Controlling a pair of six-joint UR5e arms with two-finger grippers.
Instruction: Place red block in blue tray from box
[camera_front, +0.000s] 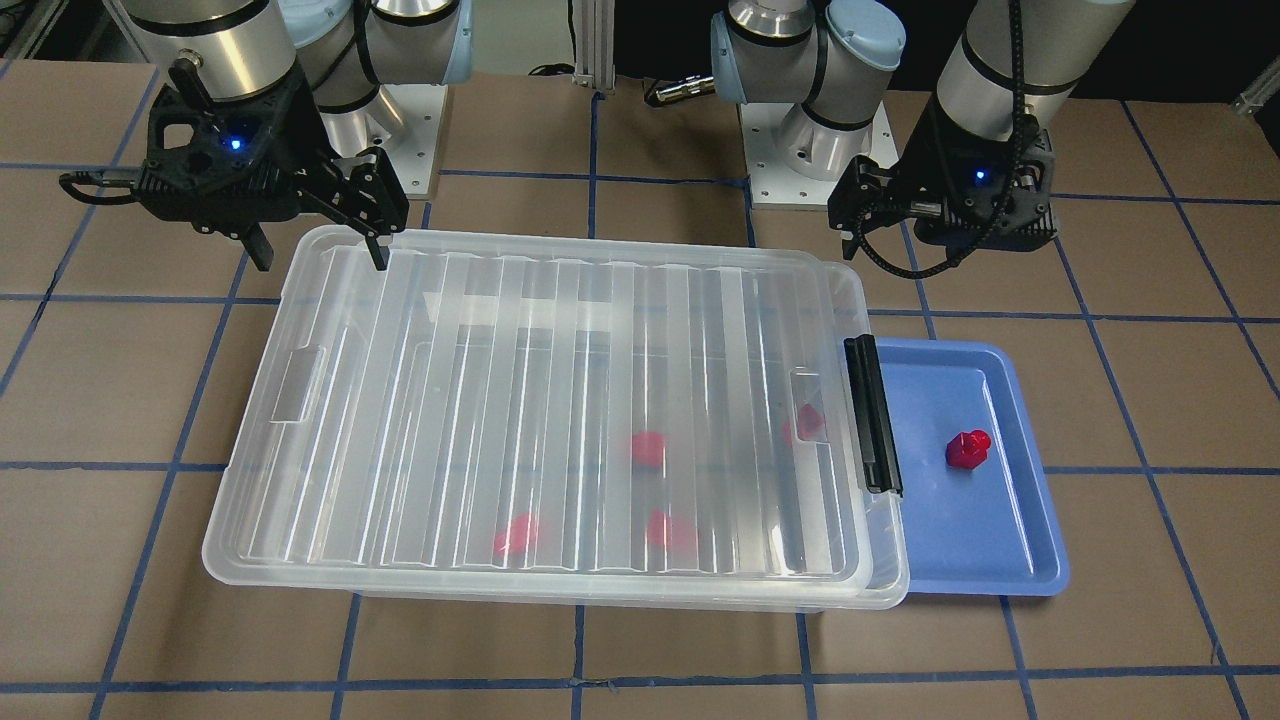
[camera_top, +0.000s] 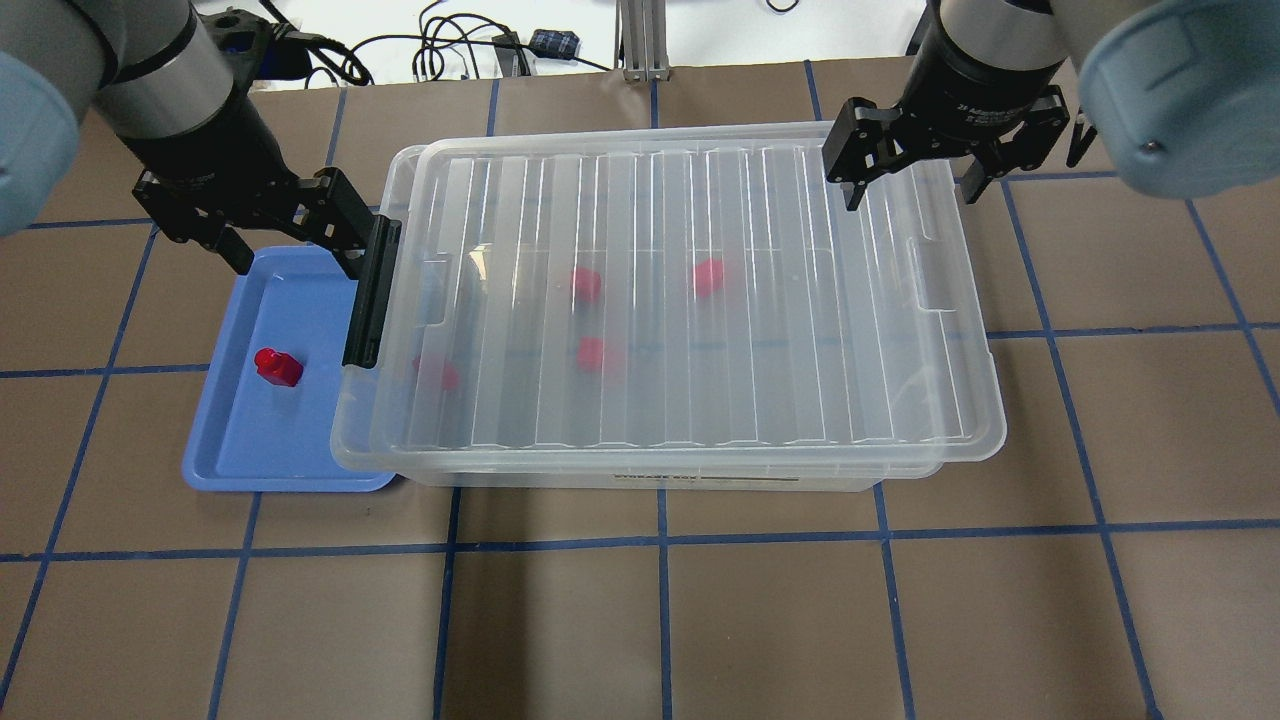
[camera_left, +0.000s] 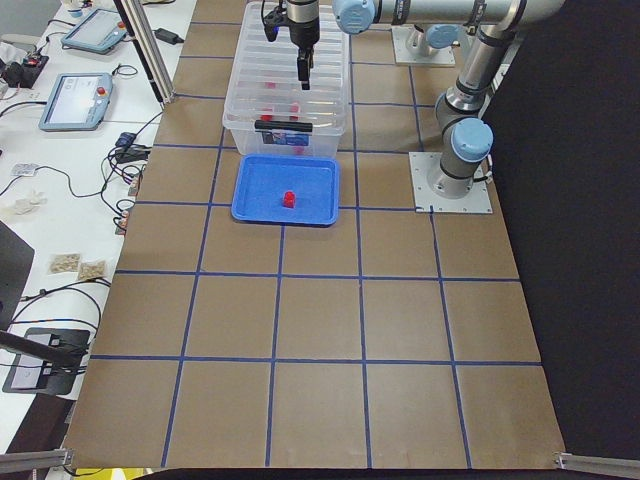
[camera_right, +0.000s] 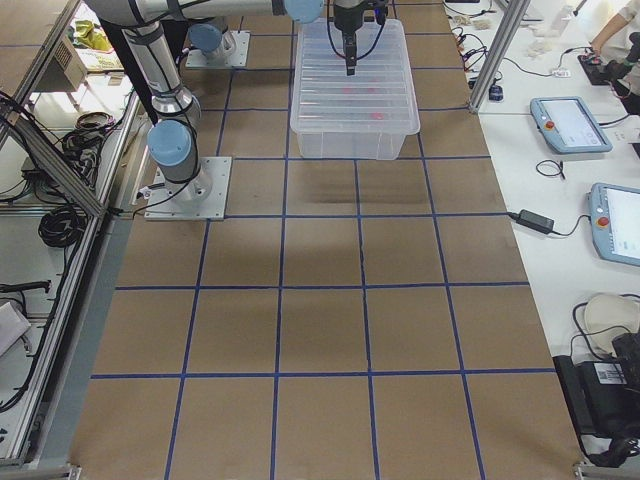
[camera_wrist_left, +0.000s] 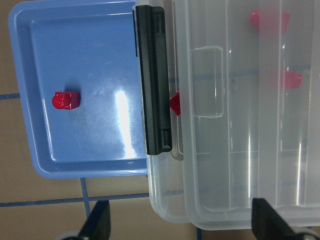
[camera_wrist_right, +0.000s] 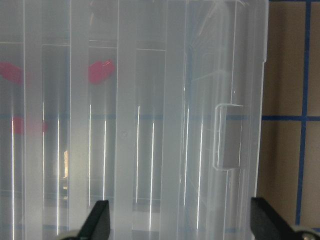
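The red block (camera_top: 277, 366) lies in the blue tray (camera_top: 270, 440), apart from both grippers; it also shows in the front view (camera_front: 967, 449) and the left wrist view (camera_wrist_left: 66, 100). The clear box (camera_top: 700, 300) stands next to the tray with its ribbed lid on and its black latch bar (camera_top: 368, 290) at the tray end. My left gripper (camera_top: 295, 255) is open and empty above the tray's far end and the latch. My right gripper (camera_top: 912, 190) is open and empty above the lid's end away from the tray.
Several blurred red blocks (camera_top: 587, 284) lie inside the box under the lid. The tray's near rim (camera_front: 985, 590) sticks out past the box's short end. The brown table (camera_top: 700, 620) with blue grid lines surrounds them.
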